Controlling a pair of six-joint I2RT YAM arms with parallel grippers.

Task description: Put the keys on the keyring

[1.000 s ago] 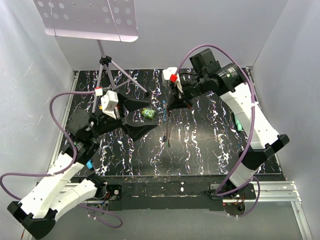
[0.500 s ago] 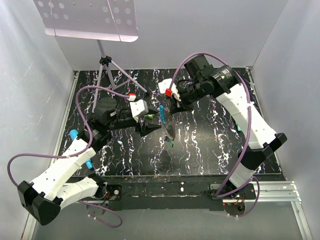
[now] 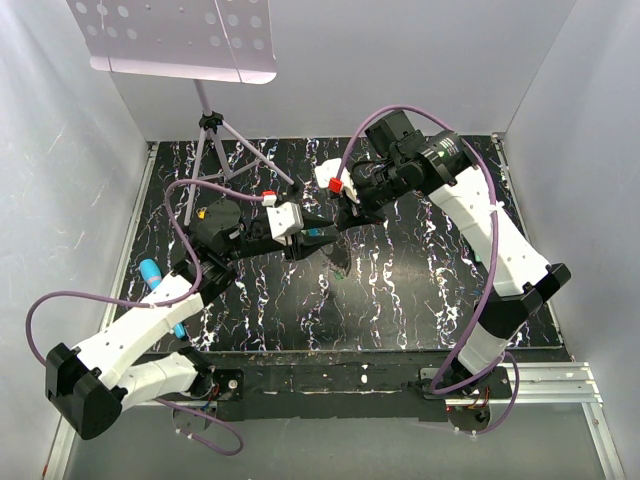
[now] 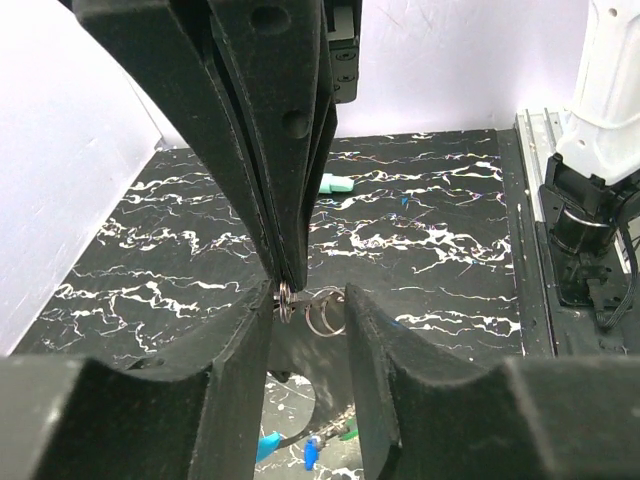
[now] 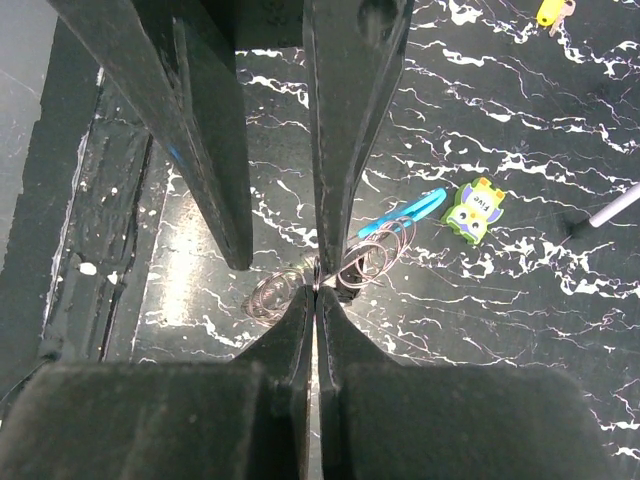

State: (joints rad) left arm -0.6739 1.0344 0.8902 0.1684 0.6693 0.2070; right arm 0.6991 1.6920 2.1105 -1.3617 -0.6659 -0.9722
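The black, white-veined surface (image 3: 400, 300) fills the floor of a white-walled enclosure. The left arm (image 3: 140, 330) and the right arm (image 3: 500, 240) both reach in from its near edge and meet above the middle. A tripod stand (image 3: 213, 125) at the far left carries a white perforated plate (image 3: 170, 35).

The right hand (image 5: 315, 295) has its fingers pressed together, pinching the keyring (image 5: 365, 262) at their very tips. The keyring hangs there above the surface as thin grey wire loops. The left hand (image 4: 309, 305) comes in from the opposite side. Its jaws stand apart, one on either side of the right hand's tips and the loops. Whether they touch the loops cannot be told.

A green lumpy object (image 5: 472, 210) lies on the surface beyond the loops. A teal marker (image 4: 335, 183) lies well off to the right. The bright blue clip (image 5: 405, 215) slants beside the loops, near the green lumpy object. A small orange-yellow piece (image 5: 550, 10) sits further off. The keys cannot be made out with certainty in any view.
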